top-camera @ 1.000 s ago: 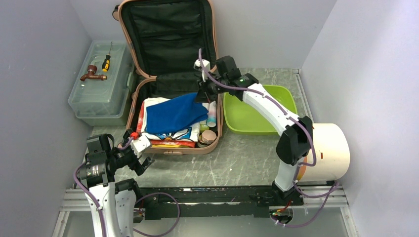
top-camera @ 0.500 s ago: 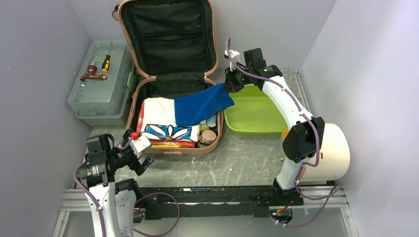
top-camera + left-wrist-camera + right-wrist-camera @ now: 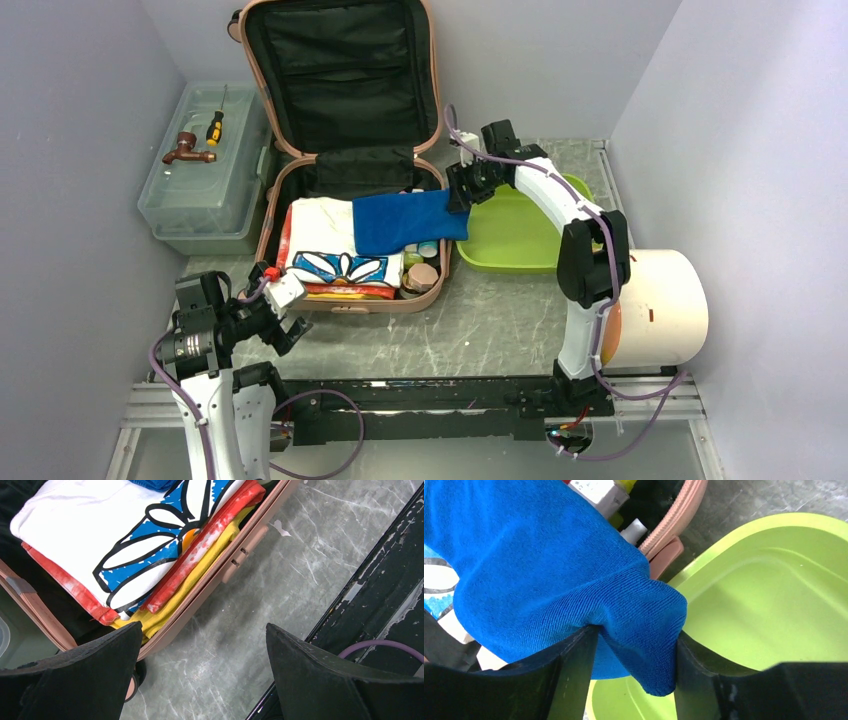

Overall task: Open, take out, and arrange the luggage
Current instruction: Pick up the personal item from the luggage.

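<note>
Luggage [image 3: 350,304] lay open at the far left-centre of the table [image 3: 480,320], its base flat and its black-lined lid standing up against the back wall. Its long axis ran left to right, hinge at the far end of the base and handle edge facing near. Folded clothes filled the base, a white flower-print shirt [image 3: 335,250] on top.

A blue cloth [image 3: 408,220] draped from the shirt over the case's right rim towards the lime green tray [image 3: 520,235] just beside it. The right gripper [image 3: 460,190] hung at that rim, its fingers partly spread with a fold of the cloth between them. The left gripper [image 3: 285,320] hovered off the case's near-left corner, fingers spread wide, holding nothing.
</note>
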Controlling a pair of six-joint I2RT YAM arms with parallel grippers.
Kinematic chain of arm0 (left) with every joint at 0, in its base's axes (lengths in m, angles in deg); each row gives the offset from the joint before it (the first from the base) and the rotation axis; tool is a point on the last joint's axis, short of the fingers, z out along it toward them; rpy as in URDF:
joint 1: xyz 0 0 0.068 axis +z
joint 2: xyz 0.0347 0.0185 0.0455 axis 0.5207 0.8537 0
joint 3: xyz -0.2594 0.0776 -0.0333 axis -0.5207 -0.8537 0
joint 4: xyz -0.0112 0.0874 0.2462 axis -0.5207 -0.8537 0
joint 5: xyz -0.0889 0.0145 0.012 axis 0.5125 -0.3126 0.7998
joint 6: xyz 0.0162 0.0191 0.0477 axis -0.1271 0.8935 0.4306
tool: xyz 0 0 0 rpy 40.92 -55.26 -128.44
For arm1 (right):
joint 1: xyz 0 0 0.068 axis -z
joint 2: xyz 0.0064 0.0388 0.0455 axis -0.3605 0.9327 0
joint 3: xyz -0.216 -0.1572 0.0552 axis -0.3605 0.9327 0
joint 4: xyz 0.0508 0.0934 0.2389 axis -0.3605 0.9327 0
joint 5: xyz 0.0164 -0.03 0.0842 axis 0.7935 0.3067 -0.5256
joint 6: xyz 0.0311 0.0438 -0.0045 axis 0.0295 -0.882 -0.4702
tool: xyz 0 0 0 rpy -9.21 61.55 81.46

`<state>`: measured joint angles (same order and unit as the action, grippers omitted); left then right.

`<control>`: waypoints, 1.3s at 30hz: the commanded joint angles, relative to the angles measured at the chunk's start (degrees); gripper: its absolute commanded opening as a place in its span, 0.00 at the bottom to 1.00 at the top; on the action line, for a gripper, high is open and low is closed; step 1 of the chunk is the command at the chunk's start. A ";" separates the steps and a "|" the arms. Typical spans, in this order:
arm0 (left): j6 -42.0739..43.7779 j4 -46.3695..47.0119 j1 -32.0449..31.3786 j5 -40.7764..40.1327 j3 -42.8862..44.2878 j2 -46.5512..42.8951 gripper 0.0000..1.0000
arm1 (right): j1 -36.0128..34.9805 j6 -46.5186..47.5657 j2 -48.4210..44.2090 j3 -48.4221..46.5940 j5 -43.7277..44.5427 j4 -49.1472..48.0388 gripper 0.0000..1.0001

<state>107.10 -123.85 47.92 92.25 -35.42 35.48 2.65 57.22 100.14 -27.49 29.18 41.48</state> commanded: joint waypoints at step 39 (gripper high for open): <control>-1.68 1.64 0.43 0.40 -0.38 -0.56 0.99 | 9.70 -16.37 3.24 8.55 -36.52 -15.34 0.00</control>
<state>106.54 -123.48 47.96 92.23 -35.53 35.46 12.69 38.45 107.87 -16.98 -9.25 24.98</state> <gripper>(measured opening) 0.992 0.063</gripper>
